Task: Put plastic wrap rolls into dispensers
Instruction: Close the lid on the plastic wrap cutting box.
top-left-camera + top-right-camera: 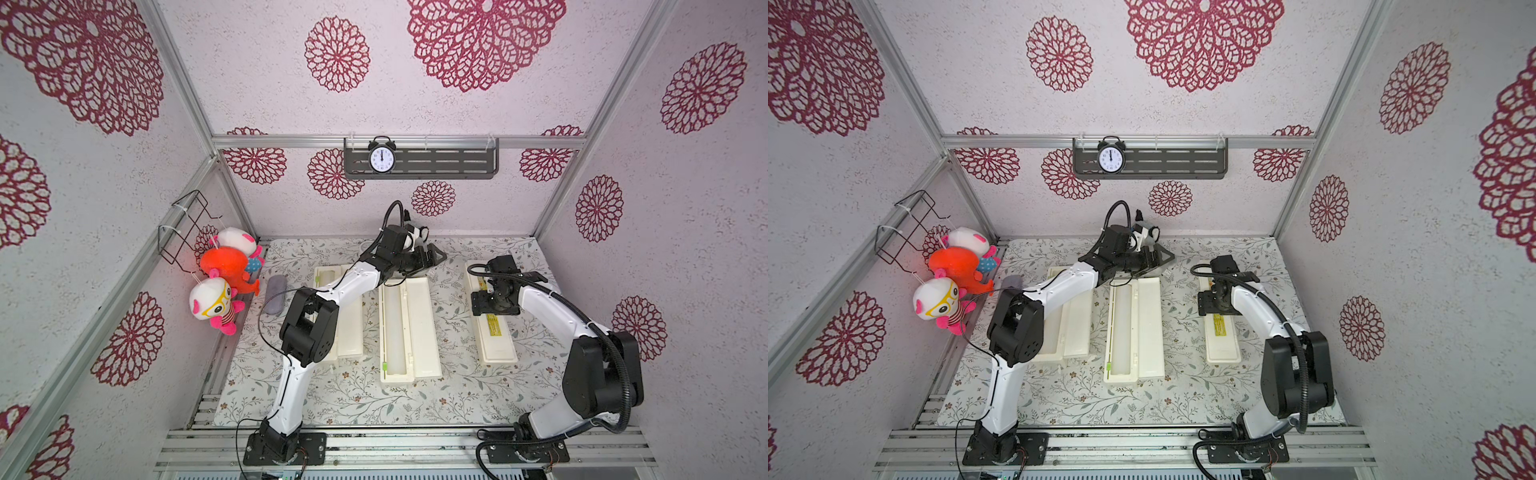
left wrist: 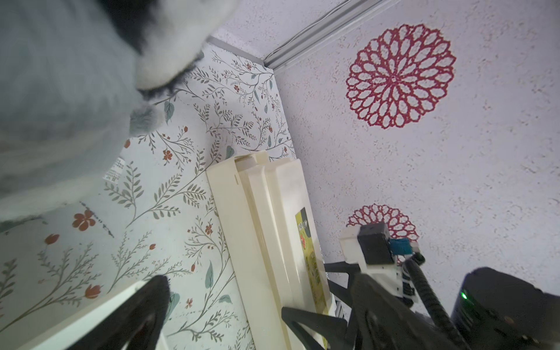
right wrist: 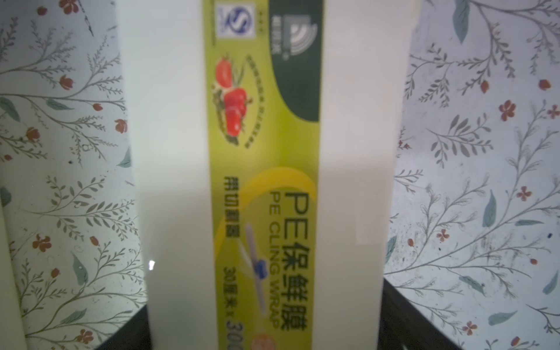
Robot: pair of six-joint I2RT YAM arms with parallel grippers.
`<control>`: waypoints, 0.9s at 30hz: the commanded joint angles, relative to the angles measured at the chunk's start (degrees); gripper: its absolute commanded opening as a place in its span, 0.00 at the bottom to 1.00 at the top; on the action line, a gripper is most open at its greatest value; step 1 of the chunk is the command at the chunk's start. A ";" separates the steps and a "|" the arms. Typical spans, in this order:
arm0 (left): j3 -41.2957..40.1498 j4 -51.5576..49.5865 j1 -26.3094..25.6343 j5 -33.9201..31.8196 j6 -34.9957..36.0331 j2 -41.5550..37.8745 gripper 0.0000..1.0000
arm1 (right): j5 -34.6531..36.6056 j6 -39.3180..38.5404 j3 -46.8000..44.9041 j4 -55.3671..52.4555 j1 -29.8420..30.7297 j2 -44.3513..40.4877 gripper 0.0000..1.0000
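Three cream dispensers lie side by side on the flowered mat. The right dispenser [image 1: 498,345] [image 3: 169,151] is closed, its yellow-green label up. My right gripper [image 1: 494,307] [image 3: 266,327] points down over it, fingers against both long sides, shut on it. The middle dispenser [image 1: 424,332] lies open, and a pale glossy plastic wrap roll [image 1: 393,328] fills its trough. My left gripper [image 1: 430,257] [image 2: 230,315] hangs open and empty over that box's far end. The left dispenser [image 1: 351,332] is open too, mostly hidden under my left arm.
A grey fuzzy pouch [image 1: 275,297] lies at the mat's left edge. A grey, black and white plush [image 2: 60,91] sits at the back, close to my left gripper. Plush toys [image 1: 220,286] hang on the left wall. A clock [image 1: 381,160] stands on the back shelf.
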 commanded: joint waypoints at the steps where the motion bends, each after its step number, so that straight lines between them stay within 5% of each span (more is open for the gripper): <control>1: 2.35 -0.25 -1.61 0.22 -3.23 3.29 1.00 | 4.32 0.91 -0.23 3.00 0.08 -2.46 0.83; 27: 21.02 -5.60 -7.41 7.05 -8.89 19.10 0.97 | -1.31 -6.40 -1.41 7.74 -4.00 3.79 0.85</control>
